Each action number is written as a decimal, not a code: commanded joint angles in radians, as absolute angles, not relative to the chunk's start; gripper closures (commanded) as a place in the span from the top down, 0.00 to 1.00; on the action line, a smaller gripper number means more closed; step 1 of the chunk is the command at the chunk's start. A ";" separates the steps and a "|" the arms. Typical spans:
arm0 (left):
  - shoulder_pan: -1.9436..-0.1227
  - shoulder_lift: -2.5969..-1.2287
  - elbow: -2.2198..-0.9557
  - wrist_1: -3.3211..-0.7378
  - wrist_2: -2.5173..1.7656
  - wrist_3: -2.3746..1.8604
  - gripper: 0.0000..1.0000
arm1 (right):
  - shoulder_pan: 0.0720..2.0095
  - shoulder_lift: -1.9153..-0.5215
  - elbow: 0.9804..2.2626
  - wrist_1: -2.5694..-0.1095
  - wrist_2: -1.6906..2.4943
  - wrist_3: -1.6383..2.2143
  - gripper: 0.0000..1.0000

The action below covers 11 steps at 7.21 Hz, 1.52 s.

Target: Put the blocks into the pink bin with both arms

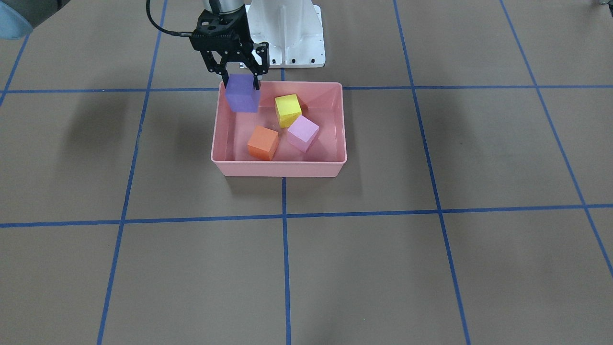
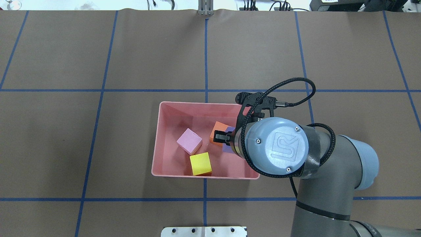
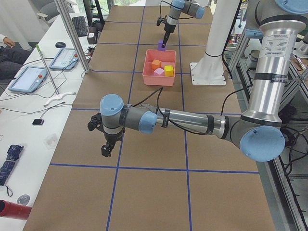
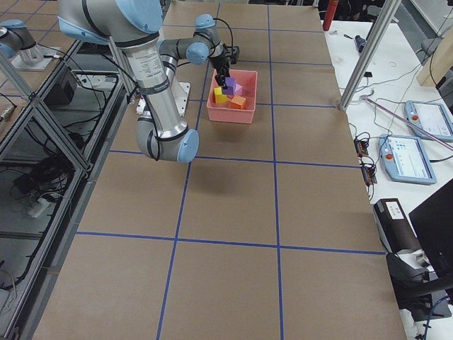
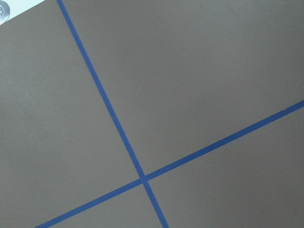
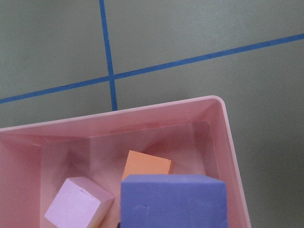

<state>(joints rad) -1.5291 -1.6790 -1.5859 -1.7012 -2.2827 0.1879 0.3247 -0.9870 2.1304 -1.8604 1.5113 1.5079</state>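
My right tool clamped the dark purple foam cube over a corner of the salmon-pink plastic bin; released there, it might bounce out.

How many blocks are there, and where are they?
4. The orange block, yellow block and pink block lie in the bin; the purple block is held by the right gripper over the bin's corner. None seems hidden.

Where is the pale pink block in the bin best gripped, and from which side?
Probably from above, across two opposite side faces of the pale pink block. It sits turned diagonal to the walls of the pink bin, so turn the wrist to match; the yellow block crowds one corner.
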 commanded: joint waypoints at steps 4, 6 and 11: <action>-1.534 -1.622 -1.580 -1.700 -2.283 0.183 1.00 | 0.505 -0.986 2.157 -1.954 1.623 1.285 1.00; -1.577 -1.589 -1.586 -1.697 -2.283 0.152 1.00 | 0.741 -1.011 2.145 -1.945 1.846 1.019 1.00; -1.625 -1.525 -1.661 -1.471 -2.290 0.149 1.00 | 1.280 -1.115 1.846 -1.939 2.225 0.236 1.00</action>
